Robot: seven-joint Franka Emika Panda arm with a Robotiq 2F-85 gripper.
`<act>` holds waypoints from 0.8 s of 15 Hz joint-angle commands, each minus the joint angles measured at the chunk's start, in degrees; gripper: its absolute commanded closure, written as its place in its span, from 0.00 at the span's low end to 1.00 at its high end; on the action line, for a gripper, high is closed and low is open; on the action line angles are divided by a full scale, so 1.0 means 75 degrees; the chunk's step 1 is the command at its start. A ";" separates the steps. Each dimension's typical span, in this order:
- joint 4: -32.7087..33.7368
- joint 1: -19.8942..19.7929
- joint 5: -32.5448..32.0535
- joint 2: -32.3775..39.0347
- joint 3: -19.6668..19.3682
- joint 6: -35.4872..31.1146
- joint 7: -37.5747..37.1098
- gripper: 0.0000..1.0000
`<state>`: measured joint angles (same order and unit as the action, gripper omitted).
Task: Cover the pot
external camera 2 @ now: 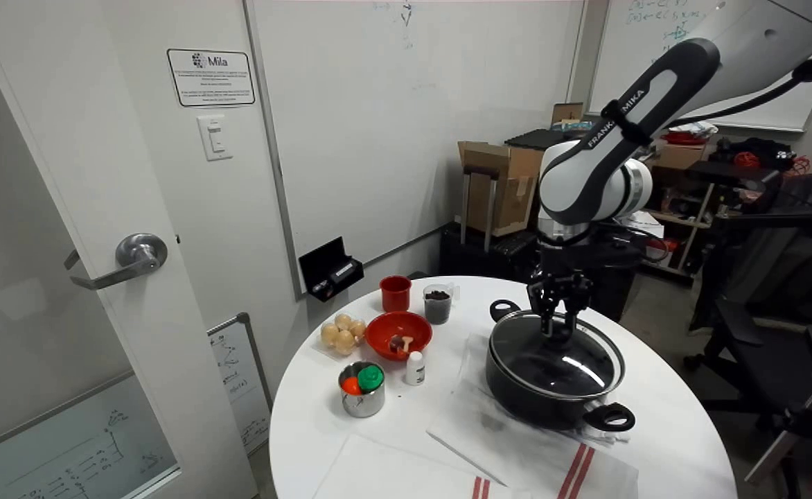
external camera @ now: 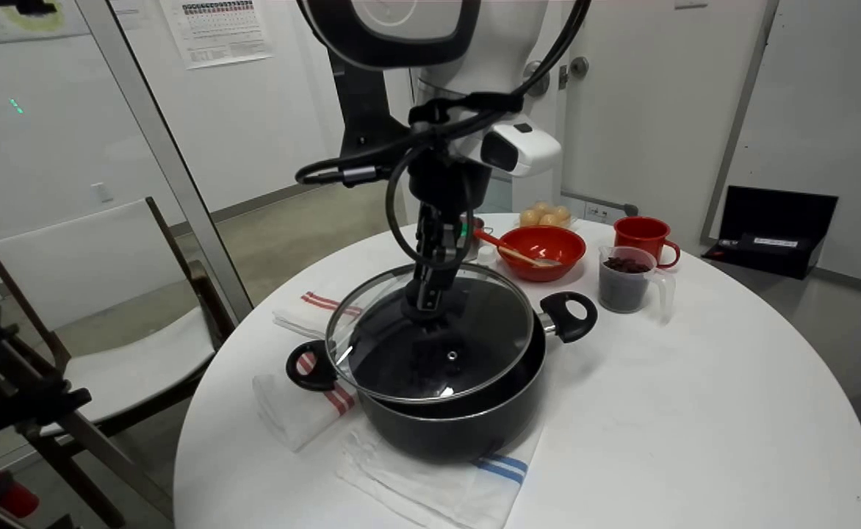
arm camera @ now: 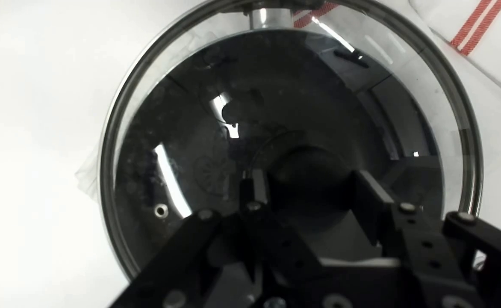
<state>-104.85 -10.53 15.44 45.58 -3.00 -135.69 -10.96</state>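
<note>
Black cooking pot point(external camera: 452, 439) sits beneath a glass lid point(external camera: 394, 360). The gripper point(arm camera: 311, 186) clasps the lid's black knob point(arm camera: 307, 171), its jaws parted to the knob's width.

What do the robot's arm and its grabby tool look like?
The arm is smooth, rounded and mostly white, with black trim, white letters, black straps and black cables. The tool is mostly black, with two flat-sided fingers and round silvery screws.
</note>
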 commanded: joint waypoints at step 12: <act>0.0666 -0.0146 0.0175 0.0231 -0.0045 0.0712 -0.0053 0.75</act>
<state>-102.00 -11.24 15.64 46.98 -3.19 -133.04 -10.97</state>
